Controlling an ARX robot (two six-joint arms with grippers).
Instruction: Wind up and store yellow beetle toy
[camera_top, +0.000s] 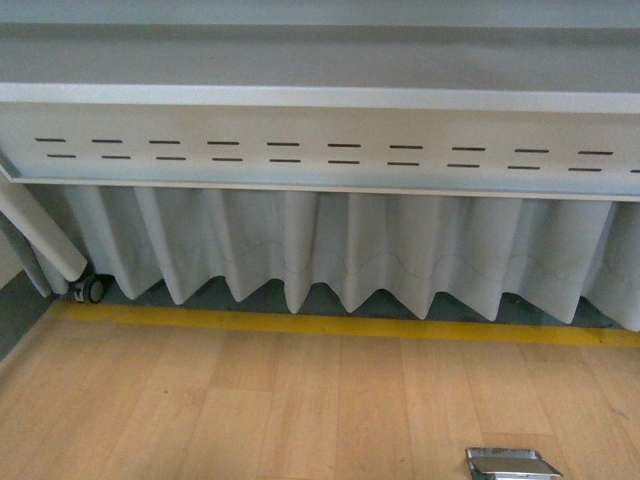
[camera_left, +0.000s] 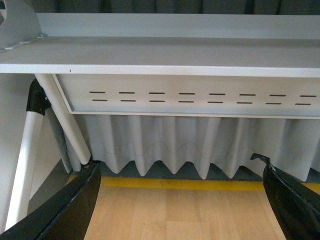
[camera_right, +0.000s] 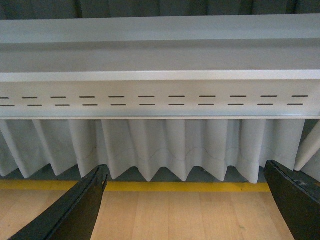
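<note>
Toy unseen; left gripper and right gripper gape wide, empty, short of yellow line; judged light, slick, pinch its flanks.

Right gripper fingers spread wide before a pleated curtain.

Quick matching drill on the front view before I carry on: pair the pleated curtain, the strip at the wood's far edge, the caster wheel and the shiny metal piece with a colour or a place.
Things:
1. pleated curtain
2. strip along the far edge of the wooden surface
3. caster wheel
4. shiny metal piece

Colour or place:
A. yellow
B. bottom edge of the picture, right of centre
C. far left, by the white leg
D. pale grey, hanging under the slotted panel

Pairs: 1-D, 2-A, 3-C, 4-B.
</note>
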